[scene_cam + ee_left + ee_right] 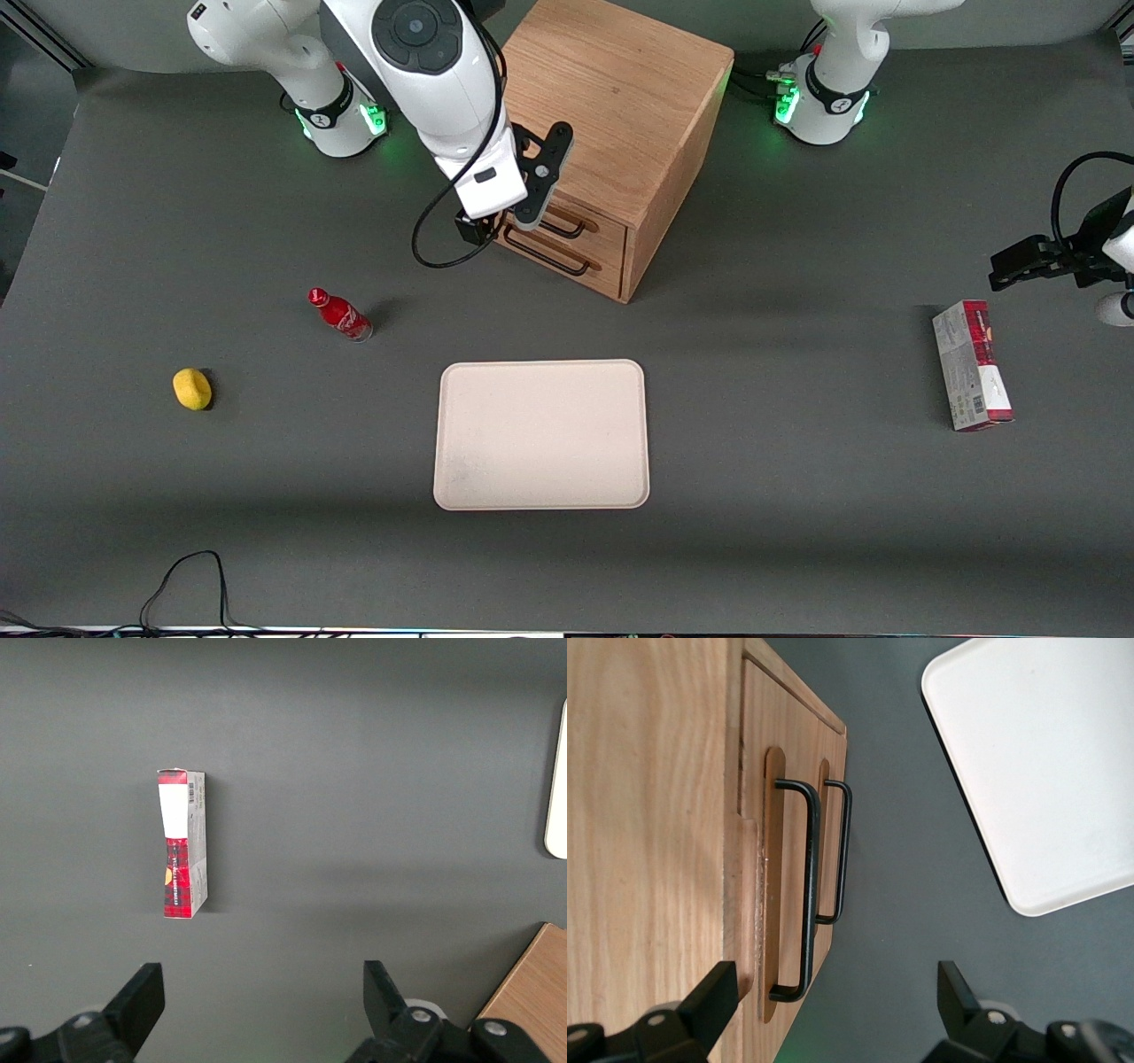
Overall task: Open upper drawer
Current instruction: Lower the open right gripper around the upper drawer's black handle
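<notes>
The working arm's end effector (518, 213), fingers spread wide and empty, hangs directly in front of the cabinet (620, 115), the upper drawer (772, 859) shut just beneath, its handle (804, 890) running crosswise between the open fingers.
</notes>
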Robot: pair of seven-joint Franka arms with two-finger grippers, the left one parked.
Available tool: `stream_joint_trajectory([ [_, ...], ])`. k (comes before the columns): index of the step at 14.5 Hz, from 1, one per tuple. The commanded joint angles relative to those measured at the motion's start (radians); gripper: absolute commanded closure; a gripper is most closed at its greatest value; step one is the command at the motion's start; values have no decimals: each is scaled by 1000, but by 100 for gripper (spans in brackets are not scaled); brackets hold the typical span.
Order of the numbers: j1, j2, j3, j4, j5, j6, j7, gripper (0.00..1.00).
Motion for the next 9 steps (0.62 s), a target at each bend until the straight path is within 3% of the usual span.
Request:
stream_joint_trajectory([
  [1,13,-22,-2,-42,22,24,50,0],
  [9,43,-31,-5,-211,11,228,50,0],
])
